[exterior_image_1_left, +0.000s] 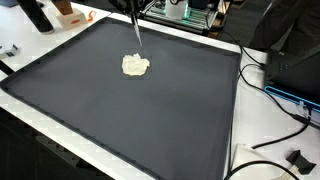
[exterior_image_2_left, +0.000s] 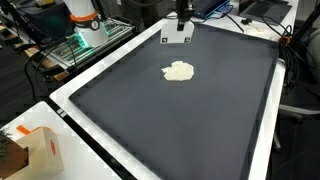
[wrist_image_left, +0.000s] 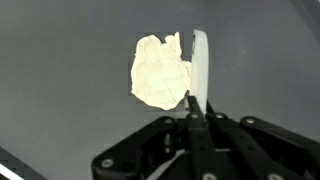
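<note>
The gripper (wrist_image_left: 197, 112), fingers pinched narrow on a white flat tool (wrist_image_left: 200, 60), holds it above the cream lump (wrist_image_left: 160, 72) (dough or crumpled cloth, too blurred to tell) on the dark mat (wrist_image_left: 60, 60).

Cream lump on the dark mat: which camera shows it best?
The wrist view: the cream lump fills the middle of the frame, folds visible, with the white stick beside it. In both exterior views it is only a small pale patch on the dark mat.
</note>
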